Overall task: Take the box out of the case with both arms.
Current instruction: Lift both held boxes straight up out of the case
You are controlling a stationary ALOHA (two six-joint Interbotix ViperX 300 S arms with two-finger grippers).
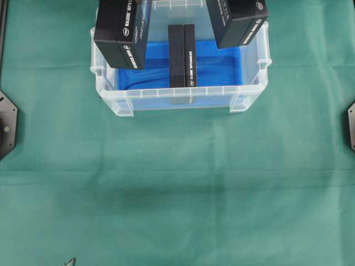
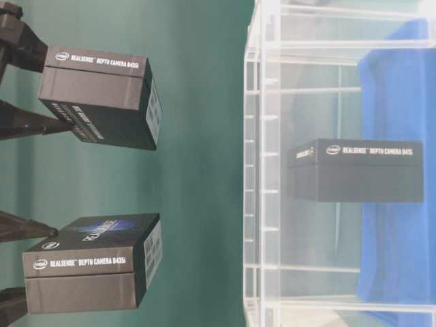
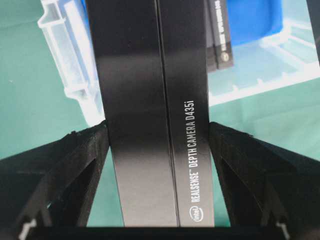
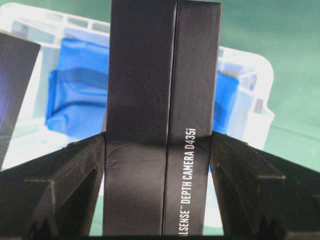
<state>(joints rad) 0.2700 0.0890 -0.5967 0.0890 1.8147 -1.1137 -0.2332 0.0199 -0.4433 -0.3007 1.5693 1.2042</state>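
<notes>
The clear case [image 1: 166, 101] with a blue lining sits at the table's far middle. One black RealSense box [image 1: 182, 55] stands on edge inside it, also seen through the case wall [image 2: 262, 170] as a box [image 2: 354, 170]. My left gripper [image 3: 157, 131] is shut on a second black box [image 3: 150, 100], held high over the case's left end [image 1: 122, 30]. My right gripper [image 4: 157, 140] is shut on a third black box [image 4: 162, 90] above the right end [image 1: 238, 22]. Both held boxes hang clear of the case rim in the table-level view.
Green cloth [image 1: 177, 188] covers the whole table in front of the case. Black arm bases sit at the left edge [image 1: 6, 124] and right edge [image 1: 350, 126]. A small grey object [image 1: 69, 261] pokes in at the bottom edge.
</notes>
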